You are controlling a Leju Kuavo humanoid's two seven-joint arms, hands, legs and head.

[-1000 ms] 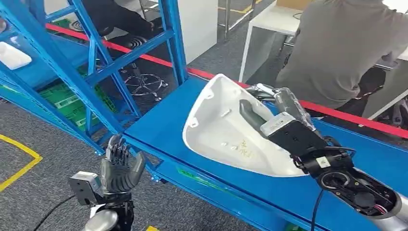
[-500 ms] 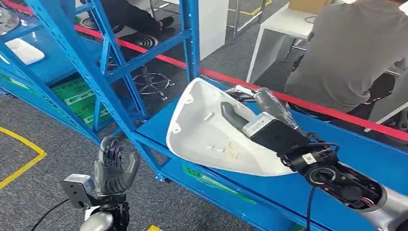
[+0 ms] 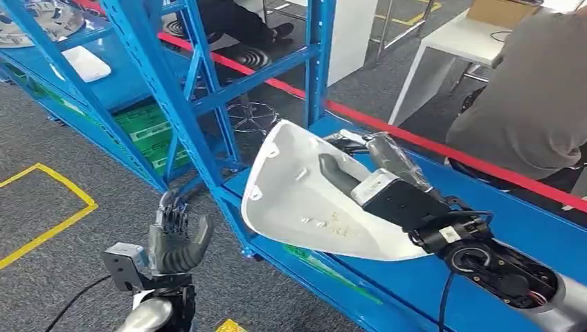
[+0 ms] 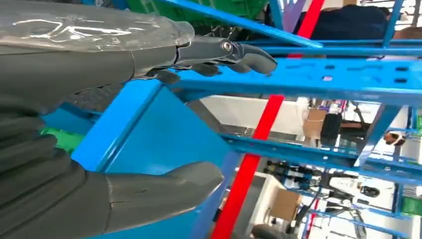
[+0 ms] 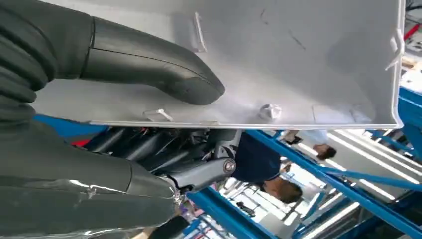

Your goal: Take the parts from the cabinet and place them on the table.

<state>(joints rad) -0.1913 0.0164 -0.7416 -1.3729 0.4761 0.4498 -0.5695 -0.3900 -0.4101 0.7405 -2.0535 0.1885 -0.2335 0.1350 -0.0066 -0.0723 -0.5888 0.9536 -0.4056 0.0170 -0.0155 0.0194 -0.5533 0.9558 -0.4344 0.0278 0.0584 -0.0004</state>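
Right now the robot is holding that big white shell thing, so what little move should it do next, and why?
Probably keep the white part held up and carry it on to the left, away from the blue surface beneath it. The right hand grips it, thumb on the inside, over that surface but tilted, so it is not set down yet. The left hand hangs with nothing in it near the rack post.

I see bright, even indoor light in the head view, with soft shadows. The white part [image 3: 311, 200] shows mild sheen, no hard glare. Both wrist views are soft; in the left one, the background toward 3 o'clock is blurred and washed out.
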